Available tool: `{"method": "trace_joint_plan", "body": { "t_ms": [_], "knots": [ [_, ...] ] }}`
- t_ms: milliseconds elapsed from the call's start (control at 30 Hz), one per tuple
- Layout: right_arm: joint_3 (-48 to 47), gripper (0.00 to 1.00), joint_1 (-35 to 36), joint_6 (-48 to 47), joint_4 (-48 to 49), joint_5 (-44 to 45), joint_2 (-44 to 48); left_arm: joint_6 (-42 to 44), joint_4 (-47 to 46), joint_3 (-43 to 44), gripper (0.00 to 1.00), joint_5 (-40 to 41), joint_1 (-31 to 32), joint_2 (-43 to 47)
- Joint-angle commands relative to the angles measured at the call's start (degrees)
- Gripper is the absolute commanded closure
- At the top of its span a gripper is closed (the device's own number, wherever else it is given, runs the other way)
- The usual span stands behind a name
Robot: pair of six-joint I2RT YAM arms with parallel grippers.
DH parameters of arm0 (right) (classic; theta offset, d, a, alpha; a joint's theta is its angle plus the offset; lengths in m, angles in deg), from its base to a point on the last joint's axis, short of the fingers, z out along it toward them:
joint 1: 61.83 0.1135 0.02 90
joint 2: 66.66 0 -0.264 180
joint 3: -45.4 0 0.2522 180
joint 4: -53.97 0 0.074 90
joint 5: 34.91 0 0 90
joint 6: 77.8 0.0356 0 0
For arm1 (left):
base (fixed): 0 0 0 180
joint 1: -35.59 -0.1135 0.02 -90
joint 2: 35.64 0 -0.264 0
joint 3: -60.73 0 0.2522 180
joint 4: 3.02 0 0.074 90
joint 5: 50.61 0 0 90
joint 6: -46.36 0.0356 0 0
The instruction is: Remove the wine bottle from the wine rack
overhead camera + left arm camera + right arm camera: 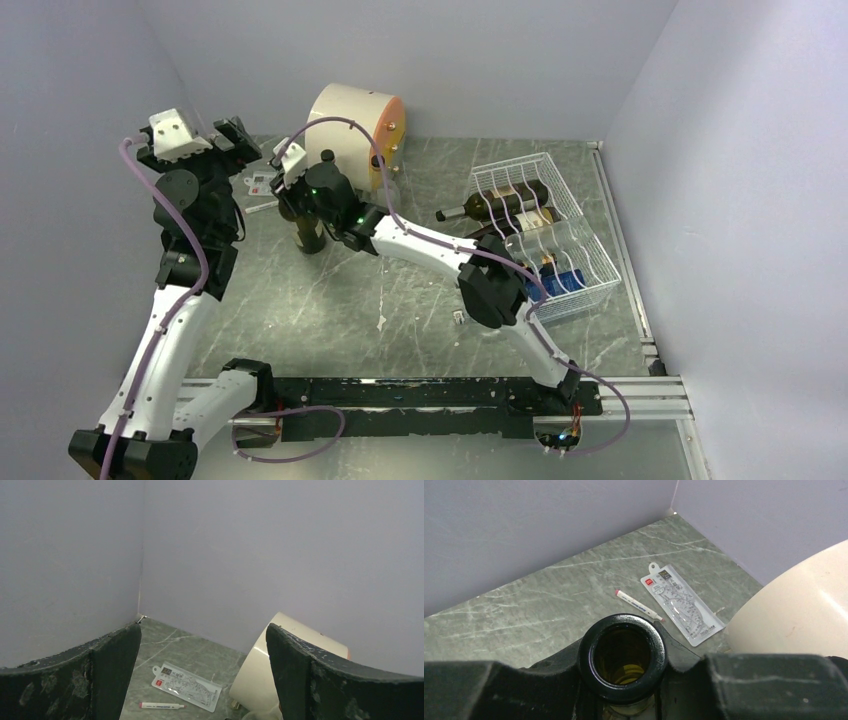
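- Right gripper (624,692): jaws pressed onto the neck of the bottle (623,655) just under the lip, one finger on each side. The wrist view looked straight down into the open mouth.
- Bottle (311,235): dark glass, upright, off the rack. Its base was at the table (330,310); could not tell if it touched.
- Pen (639,605) and card (681,605): flat on the table side by side, near the bottle at about 10 o'clock in the top view.
- Drum (350,120): cream with an orange face, lying on its side near the bottle at about 1 o'clock.
- Rack (585,225): white wire, well apart from the bottle at about 3 o'clock. Racked bottles (510,200) lay in its cradles, one neck poking out of the left side.
- Left gripper (203,630): fingers (110,665) spread wide, holding nothing, raised at about 10 o'clock of the bottle and aimed at the far left corner.
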Motion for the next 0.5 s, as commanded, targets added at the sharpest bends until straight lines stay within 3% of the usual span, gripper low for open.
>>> {"method": "trace_joint_plan", "body": {
  "t_ms": [0, 300, 467],
  "knots": [
    [-4.16, 0.99, -0.23, 1.52, 0.8, 1.6, -0.8, -1.2, -0.45, 0.73, 0.02, -2.1, -1.01, -0.97],
    [-0.6, 0.37, -0.12, -0.18, 2.39, 1.24, 2.39, -1.67, -0.51, 0.65, 0.02, -2.77, -1.49, -0.8],
    [-0.01, 0.27, -0.1, -1.33, 1.55, 0.69, 5.35, -1.61, -0.89, 0.21, 0.02, -2.34, -1.45, -0.05]
  ]
}}
